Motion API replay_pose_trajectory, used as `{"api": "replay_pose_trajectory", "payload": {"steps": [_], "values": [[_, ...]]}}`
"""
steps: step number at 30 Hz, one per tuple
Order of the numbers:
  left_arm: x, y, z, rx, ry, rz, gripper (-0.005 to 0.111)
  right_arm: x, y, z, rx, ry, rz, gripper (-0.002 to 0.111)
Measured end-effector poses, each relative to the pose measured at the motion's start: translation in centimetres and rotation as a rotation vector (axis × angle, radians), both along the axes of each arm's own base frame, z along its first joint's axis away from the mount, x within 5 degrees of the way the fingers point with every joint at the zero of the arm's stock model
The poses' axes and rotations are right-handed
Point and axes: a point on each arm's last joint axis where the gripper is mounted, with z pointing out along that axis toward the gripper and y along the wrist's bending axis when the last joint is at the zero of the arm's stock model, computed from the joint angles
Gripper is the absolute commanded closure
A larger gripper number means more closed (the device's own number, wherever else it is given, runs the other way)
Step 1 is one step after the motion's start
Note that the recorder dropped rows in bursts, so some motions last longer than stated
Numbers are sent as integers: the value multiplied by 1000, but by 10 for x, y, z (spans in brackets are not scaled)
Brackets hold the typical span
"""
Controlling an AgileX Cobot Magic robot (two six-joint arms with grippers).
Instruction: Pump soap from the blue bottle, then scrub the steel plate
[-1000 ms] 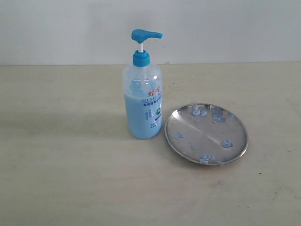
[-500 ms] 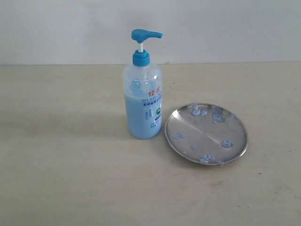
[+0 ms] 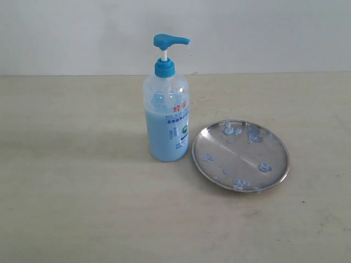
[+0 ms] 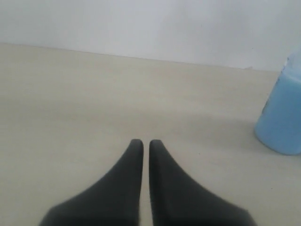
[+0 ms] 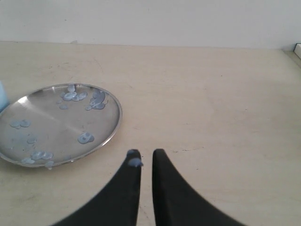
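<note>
**Blue bottle [image 3: 167,118] and steel plate [image 3: 241,154] side by side, both claws empty**

The blue bottle stands upright on the pale table [image 3: 71,192], near the middle of the exterior view. Its pump head sits raised on a white stem, and the spout points toward the plate's side. Pale soap [image 3: 163,141] fills the lower part of the clear body. The steel plate lies flat just beside the bottle on its right. Whether the rim touches the bottle's base cannot be told. Small bluish blobs [image 3: 265,167] dot the dish, mostly toward its edges.

The left gripper [image 4: 142,142] hovers high over bare table with its fingers drawn together, only a thin slit between them and nothing clamped. The bottle's base is off to one side, well apart from it. The right gripper [image 5: 144,153] is likewise closed to a narrow slit and holds nothing. It sits high and back from the plate, clear of it, and a small blue smear [image 5: 135,163] clings to one fingertip
</note>
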Motion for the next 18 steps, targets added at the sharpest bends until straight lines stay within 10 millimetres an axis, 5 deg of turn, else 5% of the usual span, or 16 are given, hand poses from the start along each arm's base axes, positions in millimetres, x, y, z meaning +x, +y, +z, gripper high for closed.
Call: {"api": "replay_pose_trajectory", "payload": {"steps": [18], "values": [[0,2,1,11,-16,23,102,0,0,0,4,0,0,109]]}}
